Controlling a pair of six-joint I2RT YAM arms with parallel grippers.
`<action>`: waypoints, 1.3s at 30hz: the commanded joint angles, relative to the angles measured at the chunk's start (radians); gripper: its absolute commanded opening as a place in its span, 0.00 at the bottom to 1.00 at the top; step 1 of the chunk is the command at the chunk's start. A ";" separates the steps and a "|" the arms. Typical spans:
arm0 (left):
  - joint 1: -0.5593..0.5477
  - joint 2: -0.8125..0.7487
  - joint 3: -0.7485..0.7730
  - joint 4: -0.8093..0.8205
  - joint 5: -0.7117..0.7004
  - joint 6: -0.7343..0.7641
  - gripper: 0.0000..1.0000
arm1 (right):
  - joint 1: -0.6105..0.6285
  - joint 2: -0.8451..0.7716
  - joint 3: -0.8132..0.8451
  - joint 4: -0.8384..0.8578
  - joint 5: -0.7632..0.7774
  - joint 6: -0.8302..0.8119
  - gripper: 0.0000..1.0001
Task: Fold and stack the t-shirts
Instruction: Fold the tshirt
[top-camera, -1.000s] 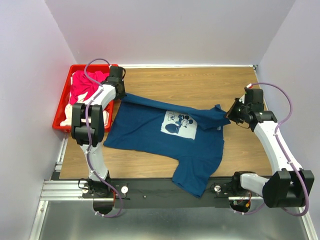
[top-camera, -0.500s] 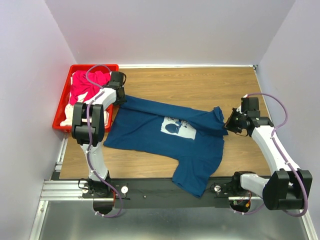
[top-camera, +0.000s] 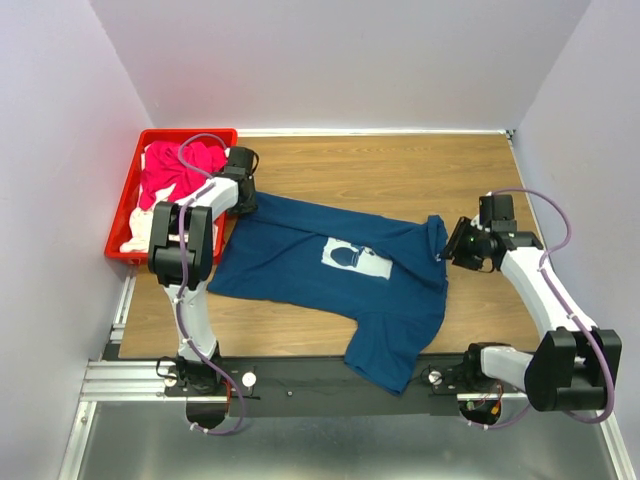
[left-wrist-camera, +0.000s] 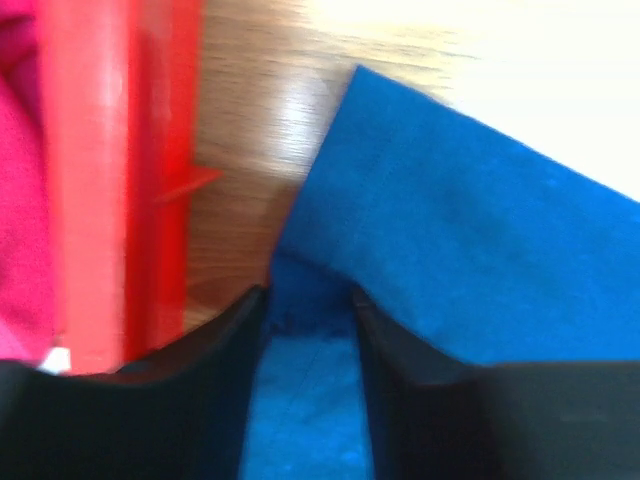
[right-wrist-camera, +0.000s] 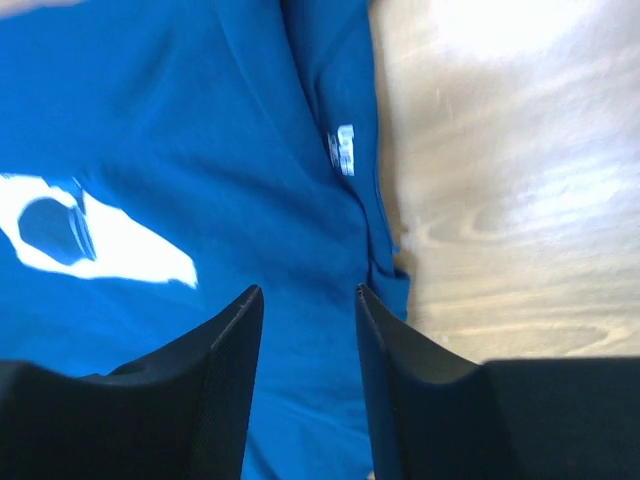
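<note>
A dark navy t-shirt (top-camera: 320, 265) lies on the wooden table, its far edge folded toward me over the top of the white chest print (top-camera: 355, 258). My left gripper (top-camera: 240, 197) is at the shirt's far-left corner, open, with blue cloth (left-wrist-camera: 470, 230) showing between and below its jaws (left-wrist-camera: 308, 295). My right gripper (top-camera: 448, 250) hovers open over the shirt's right end (right-wrist-camera: 200, 150), near the collar label (right-wrist-camera: 341, 150); nothing is pinched there (right-wrist-camera: 308, 290). A magenta-pink t-shirt (top-camera: 175, 172) and a white one (top-camera: 135, 232) lie bunched in the crate.
The red plastic crate (top-camera: 190, 133) stands at the far left, its wall (left-wrist-camera: 110, 180) right beside my left fingers. Bare wood (top-camera: 400, 170) lies beyond the shirt and to its right (right-wrist-camera: 510, 200). Purple walls close in on three sides.
Both grippers brought the shirt's far edge toward me and down, then opened and let it go. The fold now covers the top of the print.
</note>
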 joint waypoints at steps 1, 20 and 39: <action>-0.001 -0.057 0.021 -0.017 -0.032 -0.022 0.57 | -0.002 0.034 0.096 0.040 0.076 0.002 0.50; -0.096 -0.094 0.098 -0.008 -0.011 -0.034 0.65 | -0.003 0.445 0.284 0.313 0.154 0.121 0.50; -0.089 0.157 0.169 -0.022 -0.002 -0.013 0.54 | -0.002 0.675 0.353 0.327 0.033 0.072 0.46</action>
